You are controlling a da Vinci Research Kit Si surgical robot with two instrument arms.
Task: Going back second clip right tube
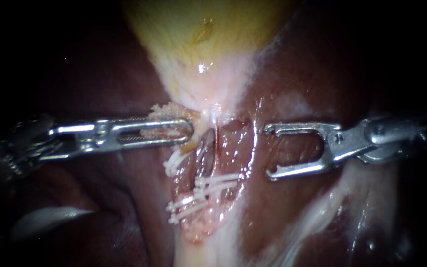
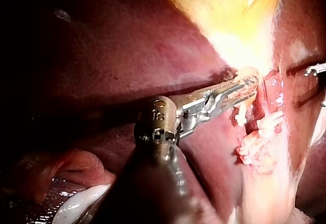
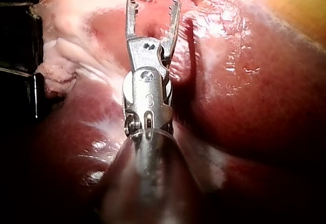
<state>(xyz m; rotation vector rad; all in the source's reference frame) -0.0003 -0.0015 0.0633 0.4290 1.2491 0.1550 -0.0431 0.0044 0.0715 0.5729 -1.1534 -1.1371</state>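
Judging the step: the right instrument (image 1: 268, 151) looks ready to back away from the clipped tube, since the clip work on that side reads as done.
Right instrument: the shaft comes in from the right. The jaws are spread wide with nothing between them, clear of the tissue and just beside the right tube (image 1: 228, 153). The right wrist view shows the same empty fork.
Left instrument (image 1: 188, 131): it comes in from the left, with its jaws clenched on the pale tissue (image 1: 166, 111) at the foot of the gallbladder.
Right-tube clips (image 1: 218, 182): two white bars lie close together across the tube, between the two instruments and lower than both sets of jaw tips.
Other clips: an upper pair (image 1: 175, 162) sits just under the left jaws, and a lower pair (image 1: 181, 207) sits further down on the neighbouring strand.
Beyond: the yellow gallbladder (image 1: 203, 29) tapers down toward the tubes, with dark red liver (image 1: 317, 74) on either side.
Risk: the open lower jaw could hook the clip ends if the retreat dips or swings toward the tube — that could drag a clip loose or tear the tube. A slip or a harder pull by the left instrument could shift the tube into the open fork.
Containers: none shows — the only thing holding anything is the left pair of jaws, which holds the pale tissue.
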